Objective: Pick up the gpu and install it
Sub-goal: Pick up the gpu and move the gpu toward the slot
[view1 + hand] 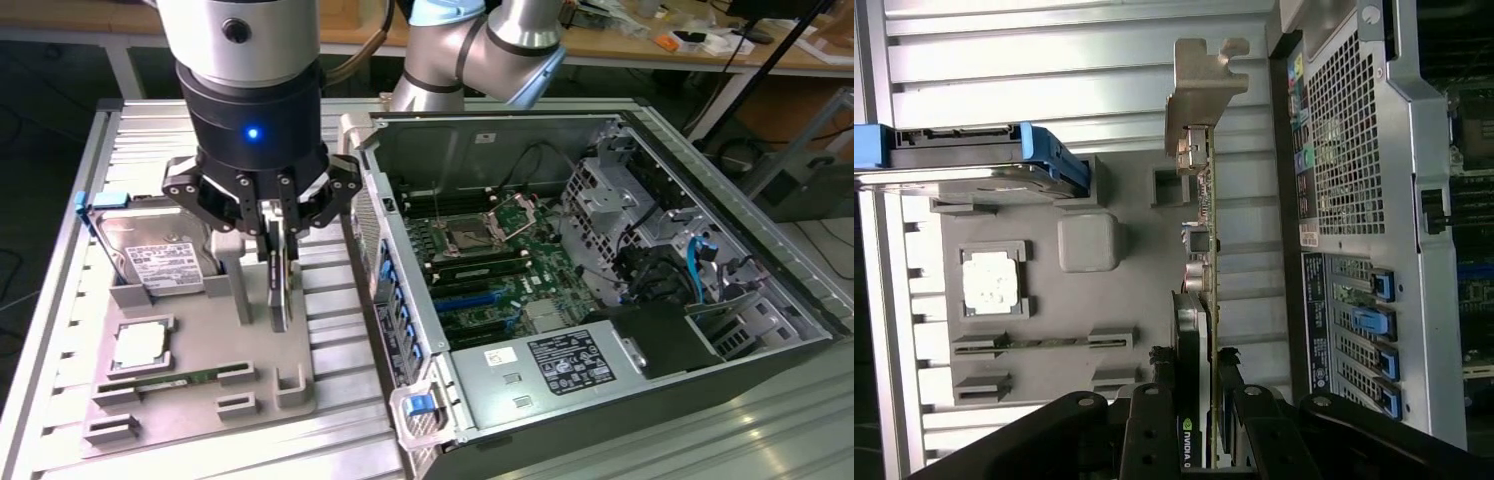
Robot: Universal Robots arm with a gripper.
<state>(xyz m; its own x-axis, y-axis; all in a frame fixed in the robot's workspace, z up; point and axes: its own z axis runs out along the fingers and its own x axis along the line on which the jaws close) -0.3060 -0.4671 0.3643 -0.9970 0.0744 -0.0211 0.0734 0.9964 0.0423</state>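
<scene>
Wrist view: my fingers [1152,405] clamp narrow on the upright gpu [1204,250].
Done: grip made, grey tray [1124,300] beneath them.
Left: not yet in the case [1354,150] beside them.

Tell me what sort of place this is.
Probably a robotics lab or workshop bench set up for computer assembly: a robot arm's gripper closed on the gpu over a grey parts tray, an open computer case on a slatted metal table, and cluttered workbenches behind.
</scene>
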